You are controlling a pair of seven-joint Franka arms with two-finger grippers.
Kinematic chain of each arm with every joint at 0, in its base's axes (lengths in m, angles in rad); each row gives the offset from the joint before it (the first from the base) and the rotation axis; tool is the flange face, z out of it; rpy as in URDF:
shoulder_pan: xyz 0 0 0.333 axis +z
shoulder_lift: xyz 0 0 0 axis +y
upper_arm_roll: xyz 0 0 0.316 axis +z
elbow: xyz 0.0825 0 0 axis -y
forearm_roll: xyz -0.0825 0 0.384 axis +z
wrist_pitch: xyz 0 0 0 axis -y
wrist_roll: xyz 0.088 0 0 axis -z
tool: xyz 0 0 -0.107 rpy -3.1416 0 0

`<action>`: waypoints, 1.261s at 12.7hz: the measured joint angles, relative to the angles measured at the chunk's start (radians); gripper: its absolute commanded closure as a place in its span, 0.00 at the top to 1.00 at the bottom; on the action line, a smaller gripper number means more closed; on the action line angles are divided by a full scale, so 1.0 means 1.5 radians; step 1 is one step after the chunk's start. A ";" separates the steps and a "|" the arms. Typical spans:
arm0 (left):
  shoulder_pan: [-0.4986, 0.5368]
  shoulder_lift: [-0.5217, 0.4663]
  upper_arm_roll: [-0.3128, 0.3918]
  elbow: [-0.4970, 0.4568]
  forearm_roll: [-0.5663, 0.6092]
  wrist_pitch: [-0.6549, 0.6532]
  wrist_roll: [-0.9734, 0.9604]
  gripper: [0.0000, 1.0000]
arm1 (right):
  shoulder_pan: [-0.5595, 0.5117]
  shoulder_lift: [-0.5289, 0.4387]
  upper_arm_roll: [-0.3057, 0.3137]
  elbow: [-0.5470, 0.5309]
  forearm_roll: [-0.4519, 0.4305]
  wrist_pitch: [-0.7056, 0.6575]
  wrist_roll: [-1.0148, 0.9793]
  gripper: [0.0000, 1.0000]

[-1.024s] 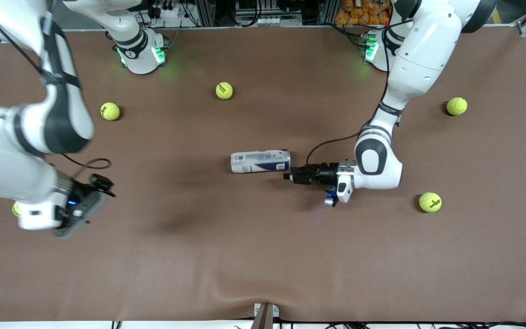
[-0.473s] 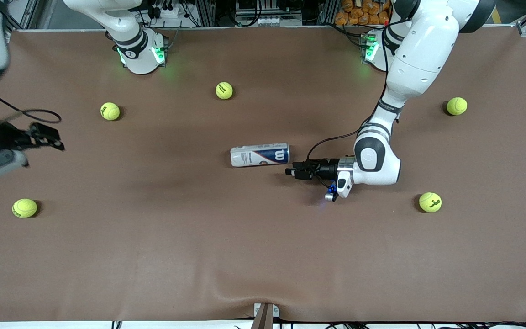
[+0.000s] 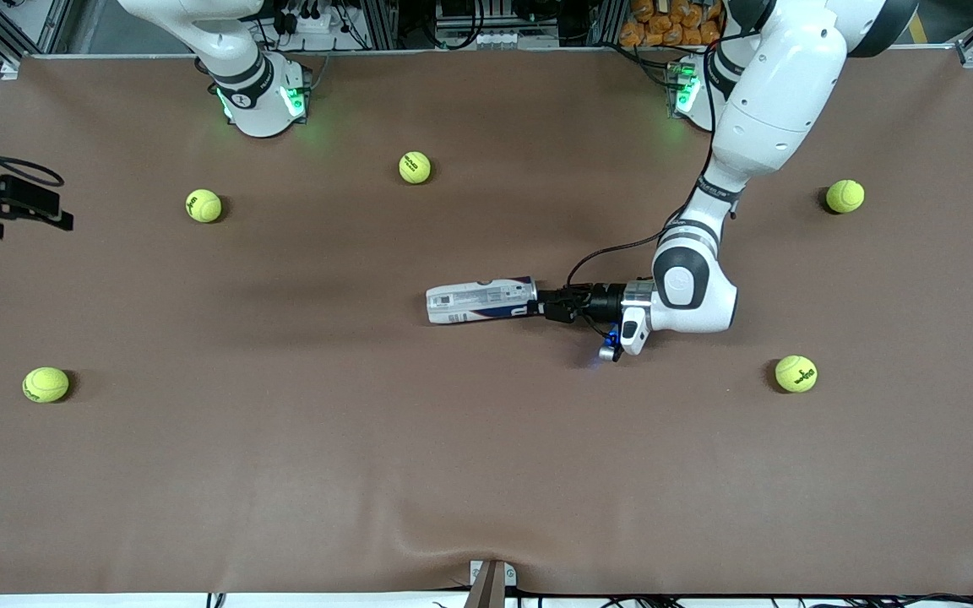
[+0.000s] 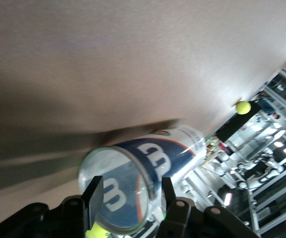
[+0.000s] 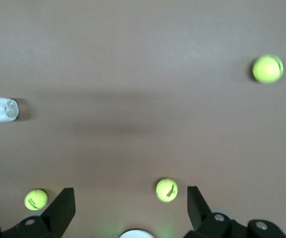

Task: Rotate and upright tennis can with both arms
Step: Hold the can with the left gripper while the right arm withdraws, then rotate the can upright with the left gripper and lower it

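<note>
The tennis can (image 3: 481, 301) lies on its side at the middle of the brown table. Its label is white, navy and red. My left gripper (image 3: 547, 306) is low at the can's end toward the left arm's end of the table. In the left wrist view the can (image 4: 155, 158) points away and its clear round end sits between my left gripper's (image 4: 129, 198) open fingers (image 4: 92, 198), one on each side. My right gripper (image 3: 39, 207) is up over the table's edge at the right arm's end, open and empty; its fingers (image 5: 63, 208) show in the right wrist view.
Several yellow-green tennis balls lie scattered: one (image 3: 203, 205) and another (image 3: 415, 166) toward the bases, one (image 3: 46, 384) at the right arm's end, and two (image 3: 845, 196) (image 3: 796, 373) at the left arm's end. The table's front edge (image 3: 486, 587) runs along the bottom.
My right arm has swung up and away to the table's edge at its own end. My left gripper has moved in onto the can's end, and the can has rolled a little.
</note>
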 measured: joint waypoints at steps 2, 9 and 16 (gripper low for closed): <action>-0.001 -0.001 -0.001 0.005 -0.028 0.000 0.001 0.12 | 0.000 -0.023 0.005 0.000 -0.015 -0.014 0.036 1.00; -0.006 -0.029 -0.009 0.053 -0.025 -0.001 -0.020 0.00 | 0.000 -0.037 0.005 0.012 -0.034 -0.023 0.045 1.00; -0.067 -0.086 -0.011 0.266 0.359 0.001 -0.396 0.00 | 0.000 -0.036 0.007 0.013 -0.064 -0.033 0.045 1.00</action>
